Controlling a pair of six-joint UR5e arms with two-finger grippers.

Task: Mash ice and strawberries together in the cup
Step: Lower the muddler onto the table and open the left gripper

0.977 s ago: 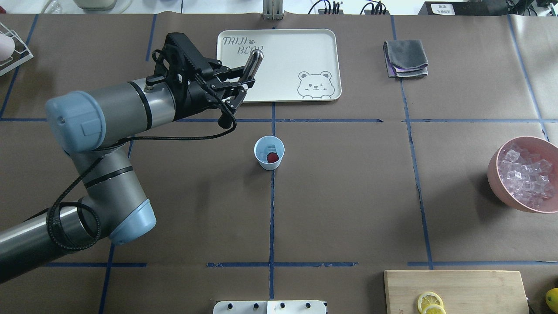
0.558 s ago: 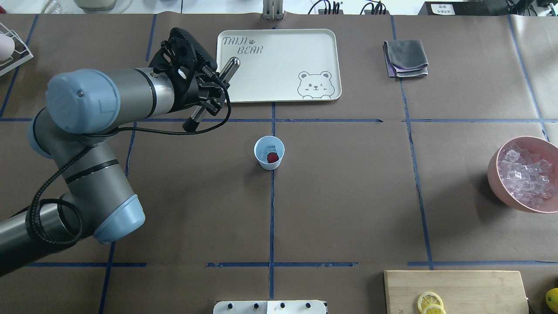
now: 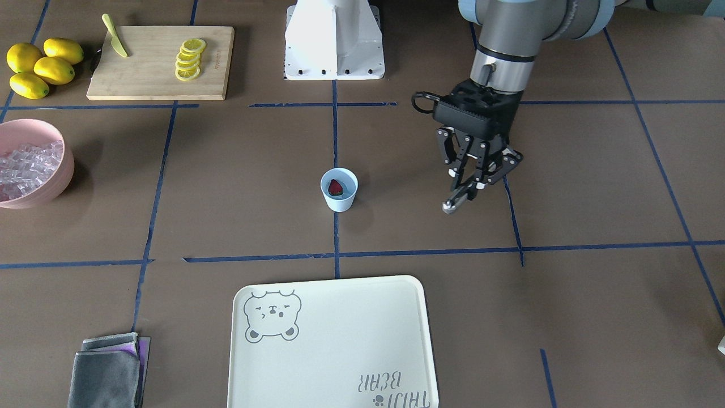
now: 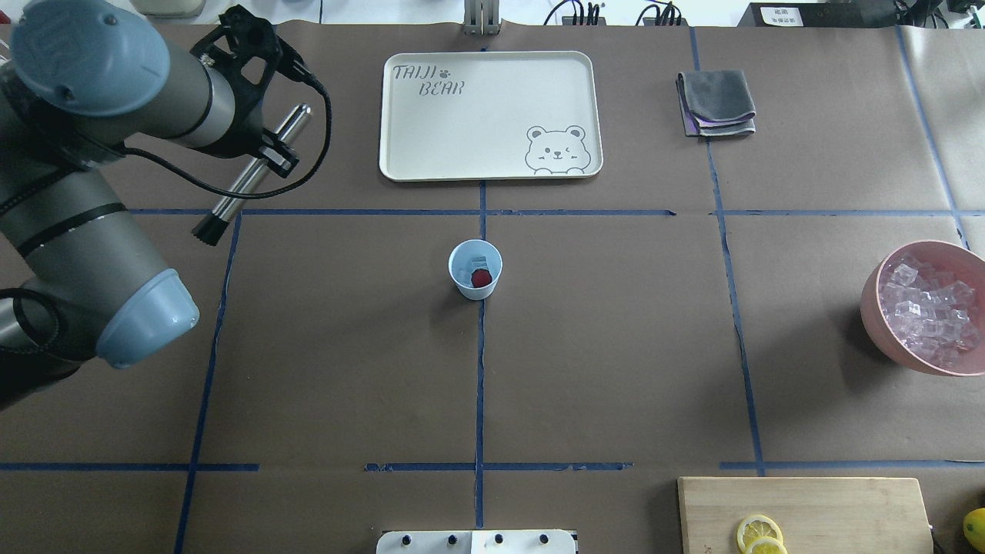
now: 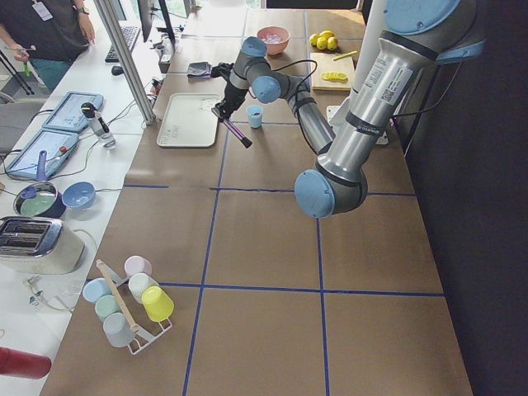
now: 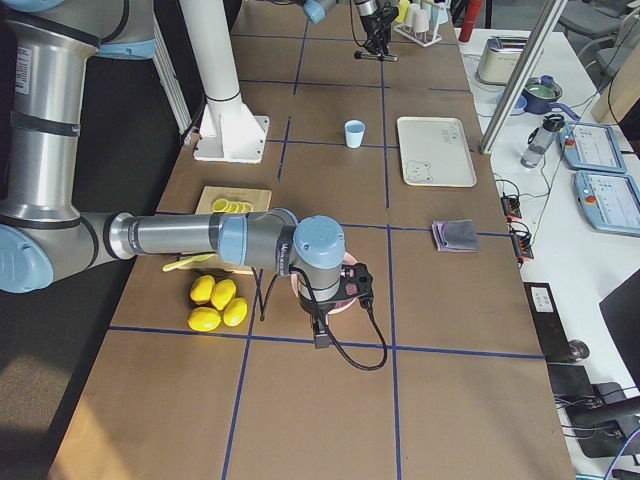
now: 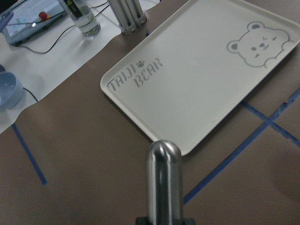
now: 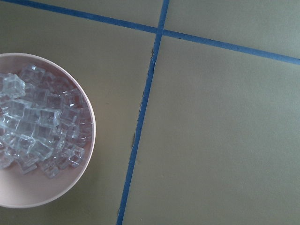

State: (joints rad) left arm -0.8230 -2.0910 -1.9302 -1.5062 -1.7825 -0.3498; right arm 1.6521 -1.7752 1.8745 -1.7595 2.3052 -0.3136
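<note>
The light-blue cup (image 4: 475, 269) stands at the table's middle and also shows in the front view (image 3: 339, 192). A dark-red strawberry (image 4: 481, 278) and a clear ice cube (image 4: 476, 261) lie in it. My left gripper (image 4: 269, 151) is shut on a metal muddler (image 4: 250, 173), held tilted above the table, far to the left of the cup. In the front view the gripper (image 3: 473, 182) points down with the muddler's tip (image 3: 449, 208) below it. My right gripper (image 6: 321, 330) hangs over the pink bowl; it is wide open.
A pink bowl (image 4: 872, 292) of ice cubes (image 4: 927, 308) sits at the right edge. A cream bear tray (image 4: 492, 115) and a folded grey cloth (image 4: 716, 104) lie at the far side. A cutting board (image 3: 153, 68) holds lemon slices, with whole lemons (image 3: 39, 65) beside it.
My left arm has swung to the left, away from the tray, with the muddler in its gripper. The cup and its contents have not moved.
</note>
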